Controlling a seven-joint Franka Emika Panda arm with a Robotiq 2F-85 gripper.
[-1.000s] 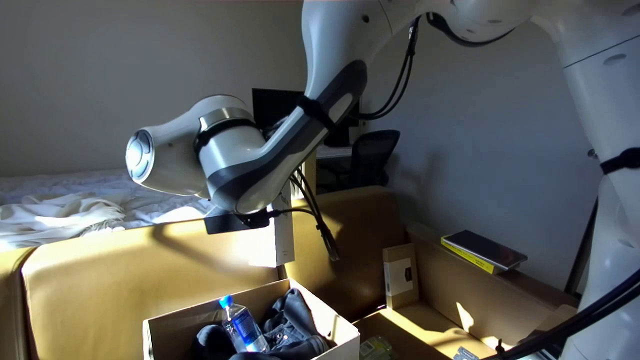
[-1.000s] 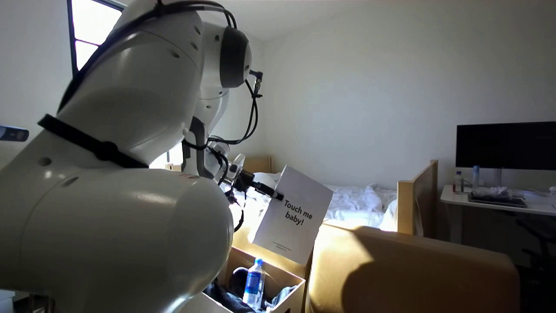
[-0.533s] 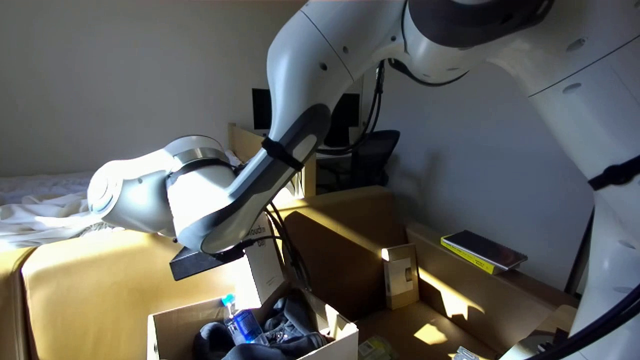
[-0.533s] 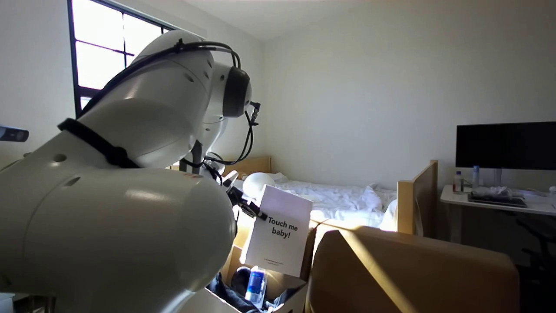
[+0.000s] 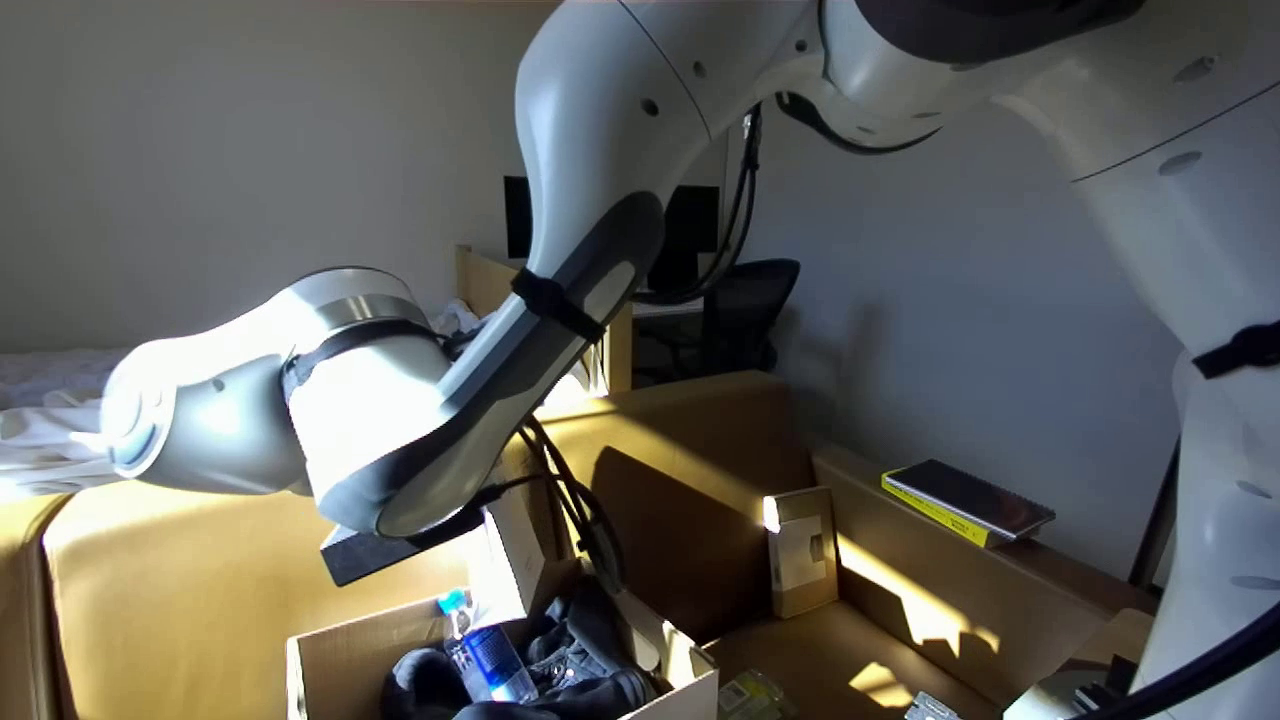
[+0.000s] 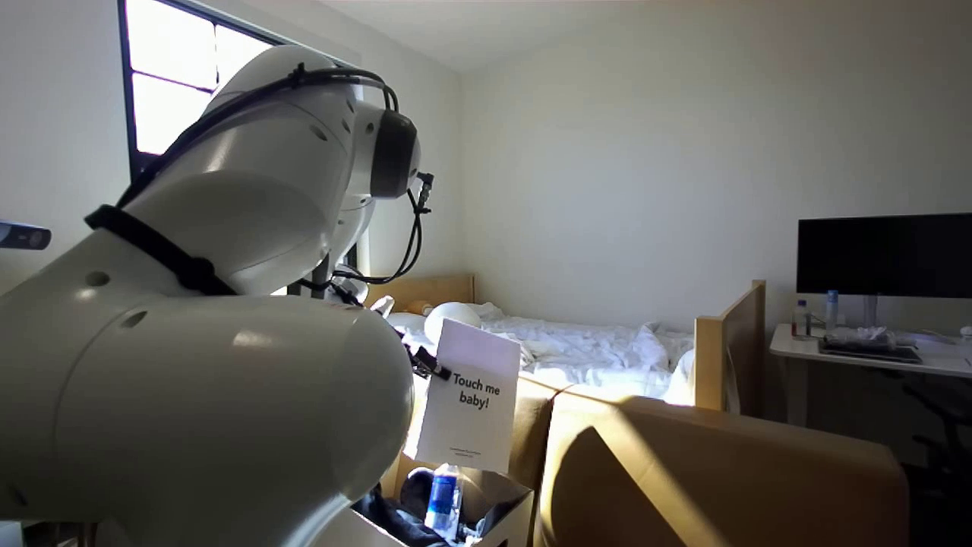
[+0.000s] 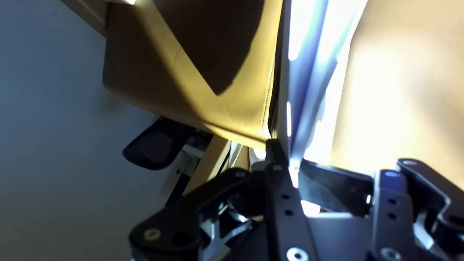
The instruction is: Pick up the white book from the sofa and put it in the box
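lower centre in an exterior view, we held the white rectangular book [image 6: 469,422] over the brown cardboard box [image 6: 517,523]; the leaning clear plastic bottle [image 6: 443,503] could snag it. low in the wrist view, our near-closed black gripper [image 7: 293,161] pinched it.

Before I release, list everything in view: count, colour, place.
white book: 1, white, in gripper, at box opening
box: 1, brown, before sofa backrest
sofa: 1, mustard, behind box
bottle: 1, clear, blue-capped, in box
clothing: count unclear, dark, in box
spiral notebook: 1, dark, on yellow book
yellow book: 1, yellow, sofa armrest
flat carton: 1, brown, sofa corner
small items: at least 2, greenish, grey, sofa seat
bed: 1, white, behind sofa
desk: 1, white, beyond sofa
monitor: 1, black, on desk
office chair: 1, black, near desk
window: 1, black frame, behind robot arm
gripper: 1, black, holding white book
robot arm: 1, white, above box
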